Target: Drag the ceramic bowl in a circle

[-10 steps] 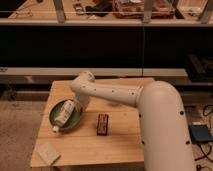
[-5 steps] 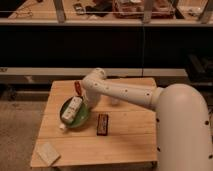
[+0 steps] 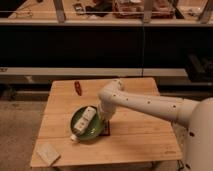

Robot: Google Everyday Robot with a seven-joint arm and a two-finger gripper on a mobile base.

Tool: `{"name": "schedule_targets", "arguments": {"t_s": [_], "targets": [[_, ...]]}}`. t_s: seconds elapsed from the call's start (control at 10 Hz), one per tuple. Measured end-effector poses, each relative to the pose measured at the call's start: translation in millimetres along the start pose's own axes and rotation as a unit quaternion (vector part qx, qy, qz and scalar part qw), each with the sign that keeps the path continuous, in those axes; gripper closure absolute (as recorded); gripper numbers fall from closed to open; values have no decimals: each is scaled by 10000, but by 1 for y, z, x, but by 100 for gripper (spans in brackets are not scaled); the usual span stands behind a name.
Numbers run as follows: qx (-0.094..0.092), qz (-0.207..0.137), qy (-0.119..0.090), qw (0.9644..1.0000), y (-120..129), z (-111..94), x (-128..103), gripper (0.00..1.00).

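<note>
The ceramic bowl point(image 3: 90, 127) is a glossy green shallow dish on the wooden table point(image 3: 140, 140), left of centre near the front. A white bottle-like object point(image 3: 84, 120) lies across it, one end poking over the front-left rim. My gripper point(image 3: 103, 118) reaches down from the white arm point(image 3: 145, 102) to the bowl's right rim and appears to touch it. A dark rectangular box point(image 3: 107, 129) lies right against the bowl's right edge, partly hidden by the bowl and gripper.
A small red item point(image 3: 77, 87) lies near the table's back left. A pale flat packet point(image 3: 48, 153) lies at the front left corner. A dark shelf unit with a rail stands behind the table.
The bowl, with the white object in it, has slid right and toward the front, up against the dark box. The gripper has moved with it at its right rim.
</note>
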State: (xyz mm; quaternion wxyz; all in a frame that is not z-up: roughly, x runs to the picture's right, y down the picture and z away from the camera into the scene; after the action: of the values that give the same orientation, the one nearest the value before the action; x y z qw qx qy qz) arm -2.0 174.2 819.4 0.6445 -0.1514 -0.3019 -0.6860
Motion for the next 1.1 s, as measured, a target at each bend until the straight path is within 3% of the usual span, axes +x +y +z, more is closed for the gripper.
{"name": "schedule_targets", "arguments": {"t_s": [0.3, 0.6, 0.8, 1.1], "targets": [[170, -268, 34, 9995, -10, -6, -32, 83], [179, -845, -297, 9958, -45, 24, -56, 83], [199, -1066, -480, 9929, -72, 41, -52, 83], [236, -1268, -236, 9914, -105, 31, -12, 83]]}}
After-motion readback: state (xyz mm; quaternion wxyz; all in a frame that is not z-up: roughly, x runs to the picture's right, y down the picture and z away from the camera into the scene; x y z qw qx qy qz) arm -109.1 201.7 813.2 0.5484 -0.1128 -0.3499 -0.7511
